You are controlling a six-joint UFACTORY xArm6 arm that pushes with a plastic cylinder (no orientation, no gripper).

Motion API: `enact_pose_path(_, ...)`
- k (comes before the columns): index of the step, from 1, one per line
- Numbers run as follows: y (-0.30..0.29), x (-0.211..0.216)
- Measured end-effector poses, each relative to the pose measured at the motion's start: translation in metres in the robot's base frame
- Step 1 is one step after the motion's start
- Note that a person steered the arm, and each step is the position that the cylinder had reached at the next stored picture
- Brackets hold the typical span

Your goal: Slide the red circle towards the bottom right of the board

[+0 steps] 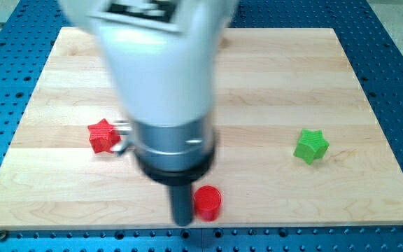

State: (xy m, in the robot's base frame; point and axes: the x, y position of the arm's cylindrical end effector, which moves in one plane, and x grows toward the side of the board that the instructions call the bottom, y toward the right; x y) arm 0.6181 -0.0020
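The red circle (207, 202) lies near the view's bottom edge of the wooden board (292, 84), about at centre. My tip (182, 222) is at the lower end of the dark rod, just left of the red circle and touching or almost touching it. The arm's white and silver body hides the board's upper middle.
A red star (102, 136) lies at the view's left, close beside the arm's silver collar. A green star (310, 145) lies at the view's right. The board's bottom edge (292, 225) runs just below the circle and the tip, with blue perforated table beyond.
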Motion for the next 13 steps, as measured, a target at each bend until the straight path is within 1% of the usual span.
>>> enact_pose_path(2,0.068,0.000)
enact_pose_path(3,0.130,0.000)
enact_pose_path(4,0.129,-0.001)
enact_pose_path(5,0.106,0.001)
enact_pose_path(6,0.123,-0.027)
enact_pose_path(7,0.094,-0.036)
enact_pose_path(8,0.042,-0.037)
enact_pose_path(9,0.071,-0.058)
enact_pose_path(10,0.070,-0.084)
enact_pose_path(11,0.104,-0.056)
enact_pose_path(12,0.123,-0.041)
enact_pose_path(13,0.070,-0.050)
